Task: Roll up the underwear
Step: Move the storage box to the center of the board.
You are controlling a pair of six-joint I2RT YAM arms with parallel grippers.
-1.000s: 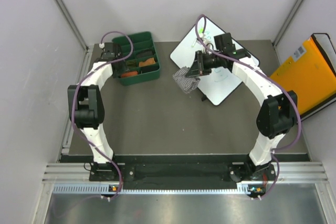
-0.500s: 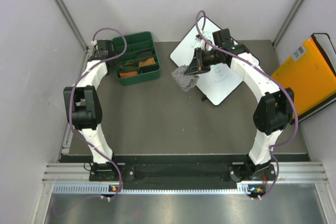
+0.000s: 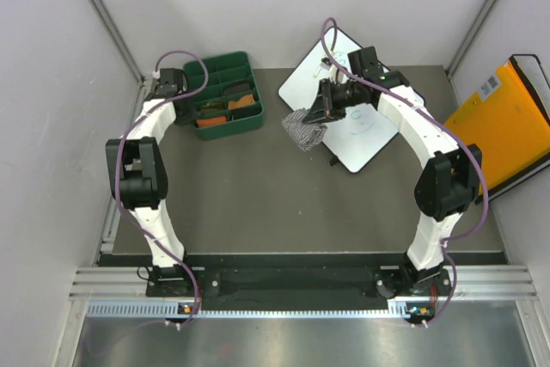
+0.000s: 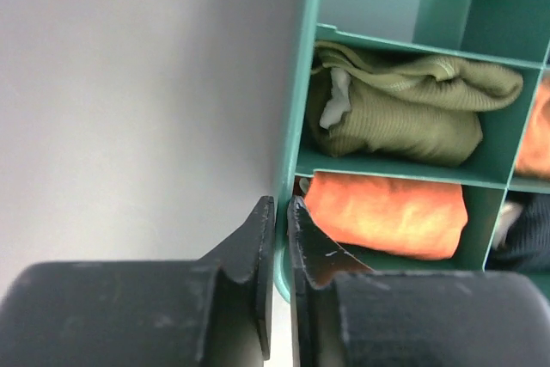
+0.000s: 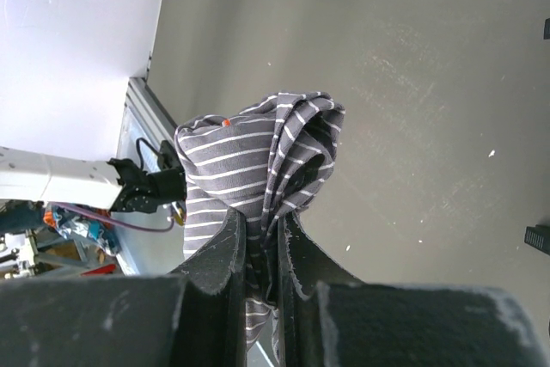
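Note:
My right gripper (image 5: pixel 262 221) is shut on the grey-white striped underwear (image 5: pixel 232 161), which hangs bunched above the table near the whiteboard's left corner (image 3: pixel 301 131). My left gripper (image 4: pixel 282 212) is shut on the left wall of the green divided tray (image 4: pixel 296 83), one finger outside and one inside. Rolled olive green underwear (image 4: pixel 404 109) fills one compartment and an orange roll (image 4: pixel 387 212) the one nearer my fingers. A dark piece (image 4: pixel 528 229) shows at the right edge. In the top view the left gripper (image 3: pixel 189 105) is at the tray's left side.
A white board (image 3: pixel 361 131) lies tilted at the back right, under the right arm. An orange-yellow box (image 3: pixel 507 118) leans at the right wall. The tray (image 3: pixel 225 60) stands at the back left, close to the left wall.
My left gripper moved to the tray's left wall and closed on it. The right gripper holds the striped underwear much as before, shifted slightly.

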